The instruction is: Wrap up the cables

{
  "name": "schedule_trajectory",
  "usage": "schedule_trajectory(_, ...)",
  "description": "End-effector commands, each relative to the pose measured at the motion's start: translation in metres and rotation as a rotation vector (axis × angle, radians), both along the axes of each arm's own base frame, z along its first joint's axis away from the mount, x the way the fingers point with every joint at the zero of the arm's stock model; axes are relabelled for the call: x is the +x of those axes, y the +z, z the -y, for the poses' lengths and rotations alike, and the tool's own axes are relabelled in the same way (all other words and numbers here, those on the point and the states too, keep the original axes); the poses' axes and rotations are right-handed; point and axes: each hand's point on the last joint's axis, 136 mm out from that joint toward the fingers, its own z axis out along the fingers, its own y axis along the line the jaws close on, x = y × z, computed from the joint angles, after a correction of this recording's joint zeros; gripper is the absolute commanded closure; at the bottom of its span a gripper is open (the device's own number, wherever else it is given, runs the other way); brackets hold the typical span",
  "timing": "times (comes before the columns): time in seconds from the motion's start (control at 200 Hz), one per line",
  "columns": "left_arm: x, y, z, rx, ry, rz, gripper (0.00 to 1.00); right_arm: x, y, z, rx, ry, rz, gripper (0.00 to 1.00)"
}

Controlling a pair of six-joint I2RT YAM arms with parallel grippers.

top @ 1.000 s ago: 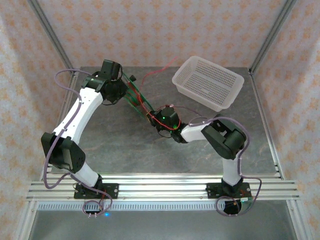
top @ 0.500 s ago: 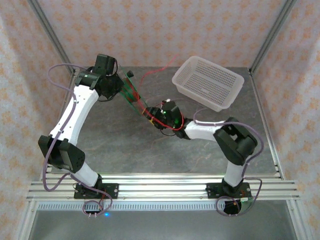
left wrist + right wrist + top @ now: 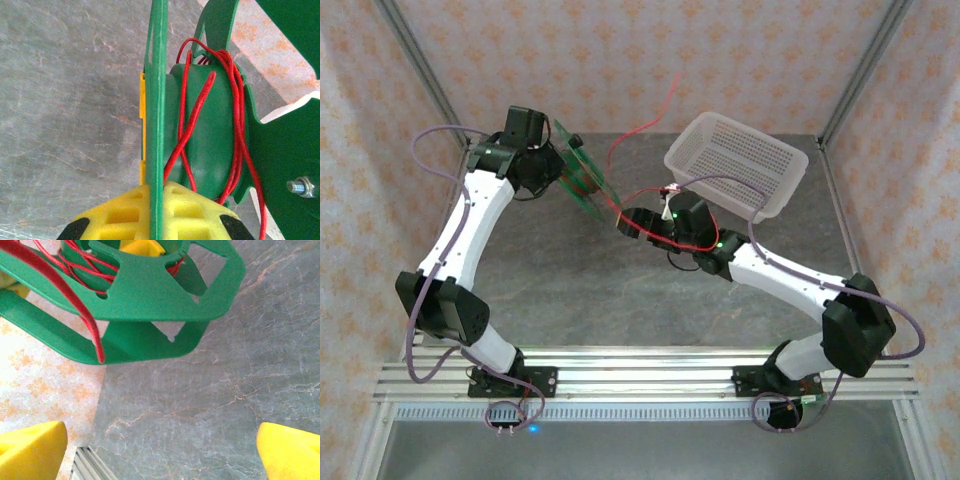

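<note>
— Left wrist view: how do the cables [image 3: 240, 125] run?
— They're wound round the hub of the green spool [image 3: 205, 145], with the turns crossing. From above, the loose end points up and away from the spool.
— Claws?
— Left gripper [image 3: 156, 205] clamps the spool's flange. Right gripper [image 3: 160, 452], clenched a second ago, now gapes empty beside the spool.
</note>
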Motion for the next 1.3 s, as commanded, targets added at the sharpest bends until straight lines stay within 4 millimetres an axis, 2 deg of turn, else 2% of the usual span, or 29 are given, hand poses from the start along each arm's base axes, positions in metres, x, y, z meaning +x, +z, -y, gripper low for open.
schedule_trajectory(0.0, 0.011, 0.028, -0.001, -0.046, 0.022, 0.134, 1.00, 0.010, 0.020, -0.011, 0.113, -0.021, 0.020, 0.03)
schedule_trajectory(0.085, 0.009, 0.028, -0.003, -0.032, 0.024, 0.130, 1.00, 0.000, 0.040, -0.041, 0.232, 0.129, 0.011, 0.04)
schedule_trajectory(0.15, 0.009, 0.030, -0.004, -0.025, 0.022, 0.132, 1.00, -0.020, 0.046, -0.066, 0.294, 0.315, -0.027, 0.06)
schedule_trajectory(0.195, 0.010, 0.033, -0.004, -0.025, 0.021, 0.137, 1.00, -0.035, 0.037, -0.078, 0.270, 0.416, -0.069, 0.07)
schedule_trajectory(0.255, 0.012, 0.038, -0.003, -0.024, 0.014, 0.146, 1.00, -0.060, 0.010, -0.085, 0.142, 0.536, -0.111, 0.06)
schedule_trajectory(0.335, 0.014, 0.044, -0.003, -0.024, 0.005, 0.150, 1.00, -0.079, -0.034, -0.075, -0.075, 0.602, -0.179, 0.06)
schedule_trajectory(0.435, 0.015, 0.053, -0.003, -0.017, -0.002, 0.162, 1.00, -0.094, -0.067, -0.055, -0.233, 0.652, -0.233, 0.05)
schedule_trajectory(0.636, 0.016, 0.058, -0.011, 0.004, 0.014, 0.165, 1.00, -0.130, -0.084, -0.024, -0.376, 0.778, -0.251, 0.02)
schedule_trajectory(0.711, 0.016, 0.059, -0.018, 0.011, 0.029, 0.168, 1.00, -0.135, -0.092, -0.013, -0.446, 0.779, -0.245, 0.02)
schedule_trajectory(0.776, 0.016, 0.062, -0.023, 0.012, 0.039, 0.174, 1.00, -0.130, -0.098, -0.001, -0.535, 0.749, -0.244, 0.02)
schedule_trajectory(0.841, 0.015, 0.066, -0.030, 0.020, 0.053, 0.178, 1.00, -0.103, -0.102, 0.017, -0.667, 0.597, -0.183, 0.02)
schedule_trajectory(0.931, 0.012, 0.072, -0.040, 0.019, 0.073, 0.187, 1.00, -0.059, -0.090, 0.046, -0.756, 0.295, -0.125, 0.01)
schedule_trajectory(0.991, 0.009, 0.074, -0.043, 0.019, 0.079, 0.192, 1.00, -0.055, -0.084, 0.043, -0.706, 0.249, -0.129, 0.01)
schedule_trajectory(1.056, 0.007, 0.076, -0.044, 0.011, 0.077, 0.196, 1.00, -0.045, -0.085, 0.066, -0.859, 0.137, -0.169, 0.01)
schedule_trajectory(1.091, 0.006, 0.077, -0.043, 0.008, 0.073, 0.199, 1.00, -0.043, -0.090, 0.071, -0.919, 0.129, -0.189, 0.01)
schedule_trajectory(1.146, 0.005, 0.078, -0.041, -0.008, 0.065, 0.204, 1.00, -0.037, -0.094, 0.076, -0.970, 0.099, -0.209, 0.01)
schedule_trajectory(1.291, 0.004, 0.079, -0.033, -0.053, 0.048, 0.222, 1.00, -0.034, -0.094, 0.058, -0.955, 0.141, -0.236, 0.01)
